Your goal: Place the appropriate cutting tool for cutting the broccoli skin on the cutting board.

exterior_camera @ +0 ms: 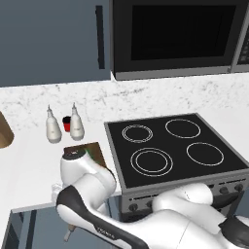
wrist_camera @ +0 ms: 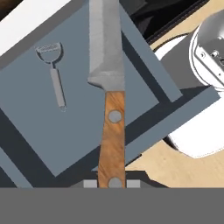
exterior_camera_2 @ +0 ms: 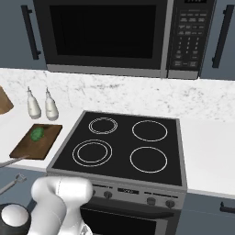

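Holding the knife above the open drawer

Gripping the knife [wrist_camera: 111, 109] by the butt of its orange-brown handle, the gripper [wrist_camera: 114, 183] has its fingers closed tight on the wood; the grey blade runs away from the hand, out over the grey drawer [wrist_camera: 39, 131]; one peeler [wrist_camera: 54, 74], all silver, lies flat on the drawer floor beside the blade and apart from it.
One cutting board [exterior_camera_2: 36, 141] lies on the counter just left of the stove [exterior_camera_2: 121, 147]; one broccoli [exterior_camera_2: 36, 133] sits on the board's far half, its near half bare; two white bottles [exterior_camera_2: 41, 104] stand behind the board by the wall, a narrow gap from it; one small red cup [exterior_camera: 66, 122] sits between them.
Four burner rings mark the stove top; counter [exterior_camera_2: 209, 151] right of the stove lies open.
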Motion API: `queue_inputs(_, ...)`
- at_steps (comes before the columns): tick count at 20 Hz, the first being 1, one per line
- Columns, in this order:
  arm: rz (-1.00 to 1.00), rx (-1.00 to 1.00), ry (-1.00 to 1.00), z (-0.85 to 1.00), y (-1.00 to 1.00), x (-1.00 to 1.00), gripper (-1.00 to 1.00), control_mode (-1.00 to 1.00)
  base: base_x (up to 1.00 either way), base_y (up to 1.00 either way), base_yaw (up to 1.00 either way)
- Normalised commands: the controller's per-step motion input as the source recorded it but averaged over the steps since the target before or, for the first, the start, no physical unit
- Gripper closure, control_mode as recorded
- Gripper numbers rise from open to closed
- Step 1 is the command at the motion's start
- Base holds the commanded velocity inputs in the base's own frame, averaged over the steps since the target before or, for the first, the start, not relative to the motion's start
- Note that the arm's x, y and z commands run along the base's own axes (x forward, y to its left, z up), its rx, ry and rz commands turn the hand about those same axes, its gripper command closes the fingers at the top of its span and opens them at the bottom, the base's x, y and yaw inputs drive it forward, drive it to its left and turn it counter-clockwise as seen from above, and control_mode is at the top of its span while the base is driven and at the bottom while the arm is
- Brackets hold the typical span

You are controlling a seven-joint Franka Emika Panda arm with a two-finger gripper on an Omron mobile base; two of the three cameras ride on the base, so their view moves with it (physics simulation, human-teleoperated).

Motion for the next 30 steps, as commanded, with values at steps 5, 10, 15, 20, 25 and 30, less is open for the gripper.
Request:
queue_inputs(5, 0.0, 0.0, 0.0, 0.09, -0.83, 0.58, 1.0, -1.0, 0.0, 0.0, 0.0)
queue_inputs(10, 0.11, 0.0, 0.0, 0.04, -0.67, 0.72, 1.0, -1.0, 0.0, 0.0, 0.0)
queue_inputs(15, 0.21, 0.0, 0.0, 0.0, -0.16, 0.97, 1.0, -1.0, 0.0, 0.0, 0.0)
queue_inputs(20, 0.26, 0.0, 0.0, 0.0, 0.11, 0.85, 1.0, -1.0, 0.0, 0.0, 0.0)
queue_inputs(25, 0.2, -0.03, 0.0, -0.06, 0.44, 0.52, 1.0, -1.0, 0.0, 0.0, 0.0)
queue_inputs(30, 0.13, -0.03, 0.02, -0.27, 0.25, 0.32, 1.0, -1.0, 0.0, 0.0, 0.0)
